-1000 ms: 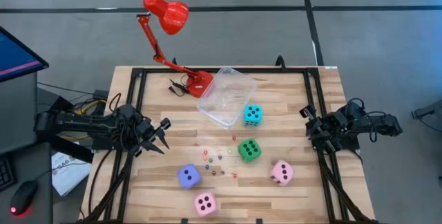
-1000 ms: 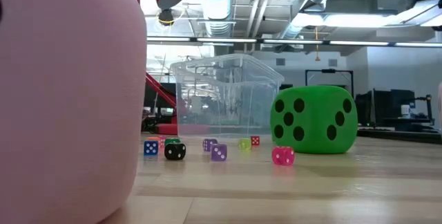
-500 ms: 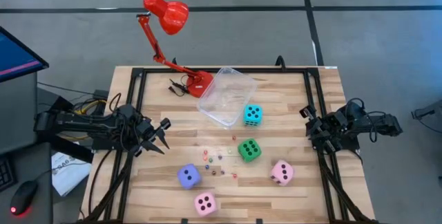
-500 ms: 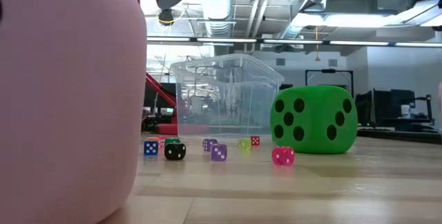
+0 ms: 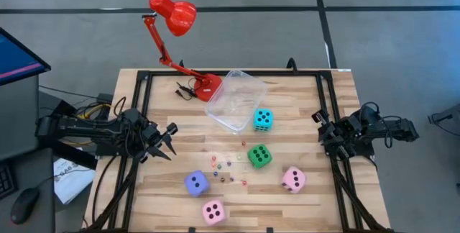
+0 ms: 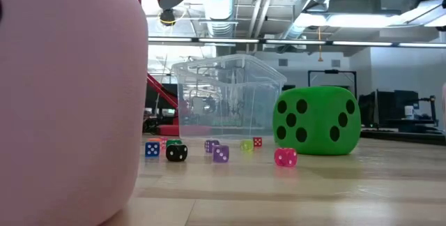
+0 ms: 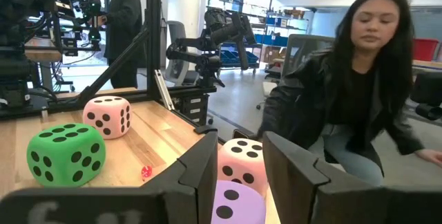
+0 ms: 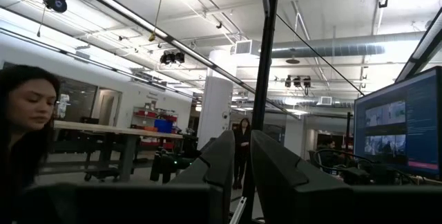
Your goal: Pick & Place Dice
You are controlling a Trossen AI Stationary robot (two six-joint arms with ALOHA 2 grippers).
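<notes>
The wooden table (image 5: 302, 111) carries a red desk lamp (image 5: 172, 14) at its far edge, with a clear plastic tub (image 5: 236, 100) just beside the lamp's base. The left gripper (image 5: 167, 141) rests at the table's left edge, its fingers (image 7: 200, 172) a narrow gap apart and holding nothing. The right gripper (image 5: 323, 129) sits at the right edge, its fingers (image 8: 224, 158) likewise slightly apart and empty. Five soft cubes lie on the wood: the cyan die (image 5: 262, 119) just beside the tub, the green die (image 5: 259, 155) near the middle, a pink die (image 5: 292, 179) to its right, the purple-blue die (image 5: 196, 183) and a second pink die (image 5: 213, 211) at the near edge. Tiny dice (image 5: 228, 168) are scattered between the green and purple-blue cubes. A person (image 7: 345, 92) leans in beyond the table.
</notes>
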